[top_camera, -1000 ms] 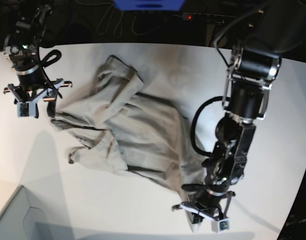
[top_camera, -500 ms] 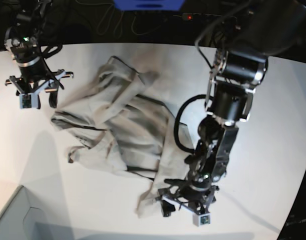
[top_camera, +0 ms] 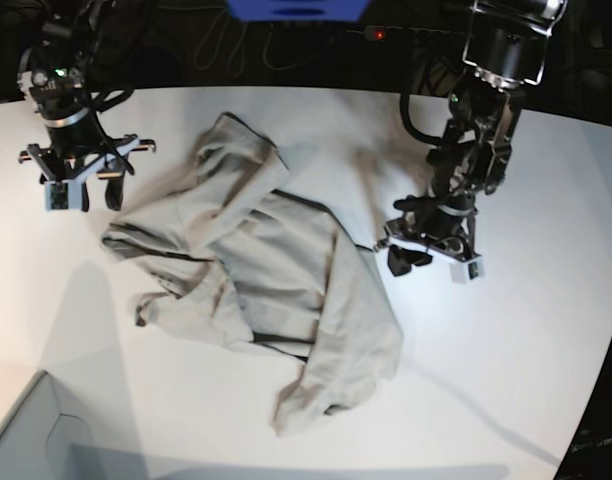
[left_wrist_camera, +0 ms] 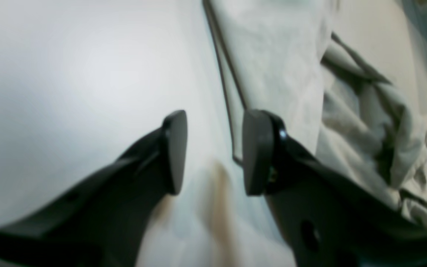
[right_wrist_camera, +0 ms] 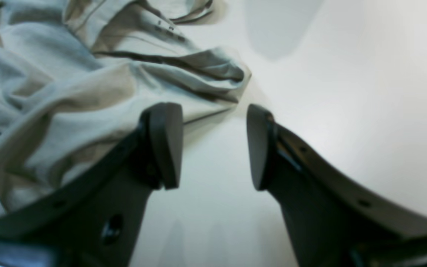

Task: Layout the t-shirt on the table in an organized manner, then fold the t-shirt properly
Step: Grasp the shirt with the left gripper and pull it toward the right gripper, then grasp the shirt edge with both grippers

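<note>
Lying crumpled mid-bench: grey-beige cloth t-shirt (top_camera: 251, 275) on white bench (top_camera: 526, 330). Left gripper (left_wrist_camera: 213, 152) parted, empty, beside hem; right gripper (right_wrist_camera: 213, 146) parted, empty. Risk: pinching stacked layers, bunching worsens.

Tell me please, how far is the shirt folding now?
Done: nothing yet; the t-shirt lies crumpled on the table. In hand: nothing; the left gripper and right gripper are open and empty beside the cloth. Left: spread it flat, then fold.
</note>
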Motion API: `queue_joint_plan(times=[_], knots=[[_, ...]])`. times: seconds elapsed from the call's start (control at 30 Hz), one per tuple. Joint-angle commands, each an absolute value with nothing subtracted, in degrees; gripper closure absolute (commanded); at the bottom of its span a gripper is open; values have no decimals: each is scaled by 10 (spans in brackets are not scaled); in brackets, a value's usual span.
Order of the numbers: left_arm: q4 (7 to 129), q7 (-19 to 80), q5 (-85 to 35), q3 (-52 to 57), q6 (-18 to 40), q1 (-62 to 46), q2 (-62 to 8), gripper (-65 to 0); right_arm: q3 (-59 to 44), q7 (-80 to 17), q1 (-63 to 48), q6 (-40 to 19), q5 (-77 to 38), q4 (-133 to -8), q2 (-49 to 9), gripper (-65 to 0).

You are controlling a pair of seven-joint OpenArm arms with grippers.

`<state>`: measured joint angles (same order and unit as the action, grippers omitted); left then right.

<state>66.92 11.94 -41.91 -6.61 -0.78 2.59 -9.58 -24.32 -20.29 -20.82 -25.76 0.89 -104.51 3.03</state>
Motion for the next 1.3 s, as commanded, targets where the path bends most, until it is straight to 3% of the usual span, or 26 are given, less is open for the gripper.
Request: queue_joint_plan(times=[0.0, 0.27, 0.53, 0.6, 0.7, 0.8, 1.17, 1.27], knots=[[666, 112, -422, -68, 0, 34, -95, -239, -244, -188, -205, -263, 2, -1056, 28, -285], [539, 112, -422, -71, 3, 86, -57, -239, -244, -188, -211, -263, 2, -1056, 28, -285], [508, 113, -422, -90, 3, 116, -32, -233, -247, -188, -222, -263, 2, -1056, 27, -284], [507, 112, -422, -118, 3, 117, -37, -181, -247, -188, -222, -263, 2, -1056, 27, -284], [514, 116, -423, -123, 3, 116, -38, 0, -247, -188, -222, -263, 2, -1056, 26, -284], [516, 116, -428, -123, 3, 112, -49, -10, -247, -188, -220, -263, 2, -1056, 26, -284], [830, 116, -423, -123, -3, -12, -160, 0, -233, -188, -220, -266, 0, -1070, 28, -287], [866, 116, -422, -122, -4, -41, -196, 0, -181, -189, -234, -318, 0, -1085, 29, -287]])
